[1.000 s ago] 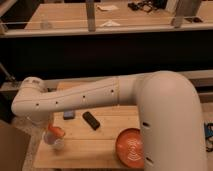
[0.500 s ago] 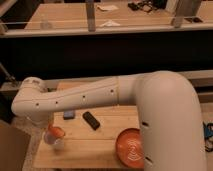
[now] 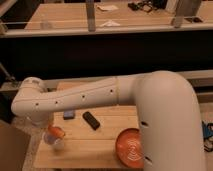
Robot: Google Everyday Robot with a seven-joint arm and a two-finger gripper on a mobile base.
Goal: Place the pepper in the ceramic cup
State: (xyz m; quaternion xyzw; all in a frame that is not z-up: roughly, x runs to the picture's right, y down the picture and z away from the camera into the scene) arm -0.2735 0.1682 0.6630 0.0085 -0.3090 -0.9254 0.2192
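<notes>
While the gripper [image 3: 50, 131] is hovering over the ceramic cup [image 3: 55, 142] at the bench's [image 3: 100, 145] left edge, its jaws seem to be holding the light, stiff pepper [image 3: 54, 132].

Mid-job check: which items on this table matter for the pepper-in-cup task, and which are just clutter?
Job items:
- pepper, at the ceramic cup's rim
- ceramic cup, near the table's left edge
- end effector, just above the cup

Lying about:
- orange plate
- black object
- small blue object
</notes>
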